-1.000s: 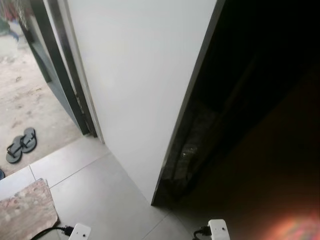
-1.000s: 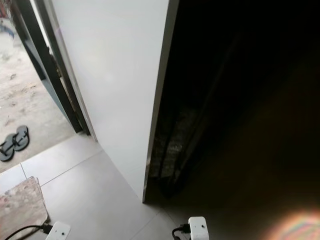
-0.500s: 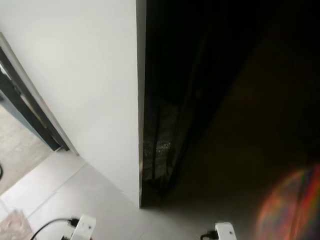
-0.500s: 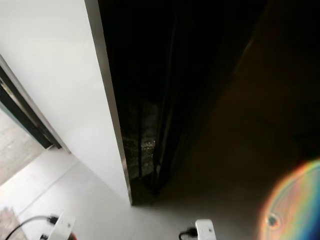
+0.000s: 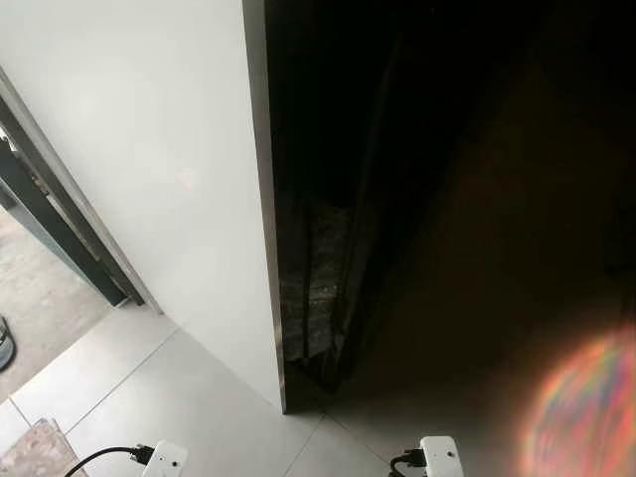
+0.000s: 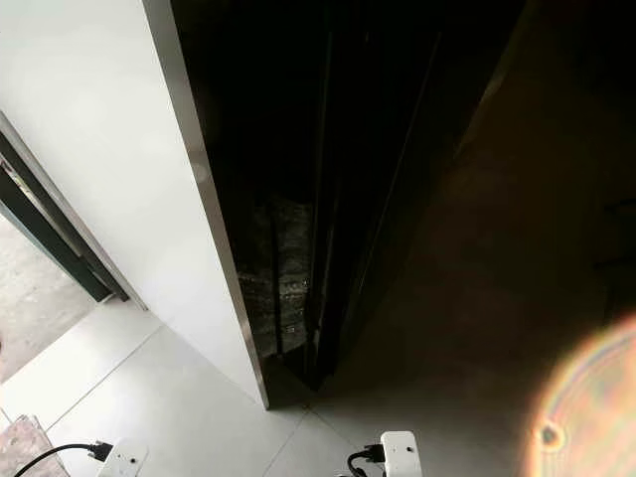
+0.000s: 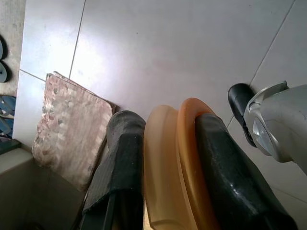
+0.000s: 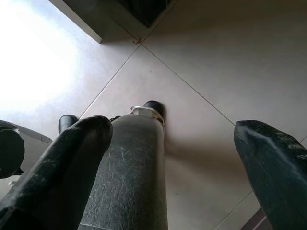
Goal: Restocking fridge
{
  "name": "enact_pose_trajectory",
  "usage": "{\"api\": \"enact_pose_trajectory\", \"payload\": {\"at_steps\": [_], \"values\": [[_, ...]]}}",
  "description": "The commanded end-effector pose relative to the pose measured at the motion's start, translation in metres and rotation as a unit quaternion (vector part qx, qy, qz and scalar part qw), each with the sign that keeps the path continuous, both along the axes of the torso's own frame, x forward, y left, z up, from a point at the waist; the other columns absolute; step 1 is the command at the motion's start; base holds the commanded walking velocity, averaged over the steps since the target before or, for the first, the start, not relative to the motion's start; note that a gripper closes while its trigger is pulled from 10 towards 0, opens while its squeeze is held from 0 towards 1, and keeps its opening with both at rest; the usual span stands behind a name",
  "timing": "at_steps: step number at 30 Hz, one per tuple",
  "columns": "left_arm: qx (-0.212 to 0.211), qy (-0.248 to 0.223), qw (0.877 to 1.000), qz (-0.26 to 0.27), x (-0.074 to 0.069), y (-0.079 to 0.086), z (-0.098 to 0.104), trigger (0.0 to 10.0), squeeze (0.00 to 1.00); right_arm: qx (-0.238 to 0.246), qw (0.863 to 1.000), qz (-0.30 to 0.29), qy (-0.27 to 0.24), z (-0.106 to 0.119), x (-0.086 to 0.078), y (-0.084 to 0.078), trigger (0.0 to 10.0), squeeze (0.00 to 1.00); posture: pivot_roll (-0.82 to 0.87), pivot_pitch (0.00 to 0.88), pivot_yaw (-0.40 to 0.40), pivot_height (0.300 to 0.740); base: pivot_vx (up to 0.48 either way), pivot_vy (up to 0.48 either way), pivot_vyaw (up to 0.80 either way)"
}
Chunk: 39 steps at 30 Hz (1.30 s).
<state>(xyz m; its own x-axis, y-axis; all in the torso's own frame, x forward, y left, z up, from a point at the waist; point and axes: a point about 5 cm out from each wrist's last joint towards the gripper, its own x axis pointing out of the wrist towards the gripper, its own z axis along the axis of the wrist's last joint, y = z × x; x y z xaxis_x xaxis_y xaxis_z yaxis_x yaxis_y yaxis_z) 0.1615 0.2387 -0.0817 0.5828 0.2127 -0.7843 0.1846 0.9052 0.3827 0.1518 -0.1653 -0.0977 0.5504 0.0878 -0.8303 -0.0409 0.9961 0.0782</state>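
Left wrist view has the goods: the left gripper (image 7: 168,158) is clamped on a flat orange, lid-like object (image 7: 175,163), its two black fingers (image 7: 120,158) pressed against either face, so it's closed down tight on that thing. Can't tell exactly what the item is, just two rounded orange edges stacked side by side. It hangs low over the pale floor tiles (image 7: 168,43), with a worn patterned mat (image 7: 72,129) lying near one tile seam and part of the robot's silver leg and black foot (image 7: 276,124) off to the side.

Right wrist view shows the right gripper (image 8: 177,158) with its fingers (image 8: 62,163) spread wide apart and nothing between them, only floor tile and the robot's own grey lower leg (image 8: 129,172) beyond.

From the head camera, an open door stands right in front: a tall white panel with a thin metal edge (image 5: 260,199), and to the right of that edge everything is very dark, with a narrow gap where some grimy vertical surface (image 5: 318,278) can just be made out. A dark door frame (image 5: 60,229) sits at the left edge with rougher ground past it. Two white wrist camera housings (image 5: 437,459) with black cables poke up at the bottom, and a rainbow lens flare (image 5: 586,417) sits in the bottom right corner.
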Motion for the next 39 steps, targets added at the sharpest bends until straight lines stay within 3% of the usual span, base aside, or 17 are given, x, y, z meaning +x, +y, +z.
{"api": "enact_pose_trajectory", "payload": {"at_steps": [1,15,29,39], "values": [[0.006,0.018,1.0,-0.007,-0.0053,0.0049,-0.0015,10.0,0.0,0.002,1.0,-0.011,0.009,-0.0024,-0.006,0.0002,10.0,0.0,0.12,0.126,-0.015,0.74,0.0,0.0,0.0],[-0.003,0.012,1.0,-0.005,-0.0007,0.0026,-0.0002,10.0,0.0,0.003,1.0,-0.018,0.009,-0.0022,-0.005,0.0005,10.0,0.0,0.12,0.119,-0.01,0.74,0.0,0.0,0.0],[-0.001,0.017,1.0,-0.002,-0.0036,0.0027,-0.0015,10.0,0.0,-0.002,1.0,-0.022,0.007,-0.0021,-0.0053,-0.0017,10.0,0.0,0.12,0.123,-0.019,0.74,0.0,0.314,0.0],[-0.002,0.015,1.0,-0.006,-0.0022,-0.0006,-0.0017,10.0,0.0,-0.007,1.0,-0.027,0.005,-0.002,-0.0051,-0.0023,10.0,0.0,0.12,0.121,-0.022,0.74,0.0,0.084,-0.72]]}}
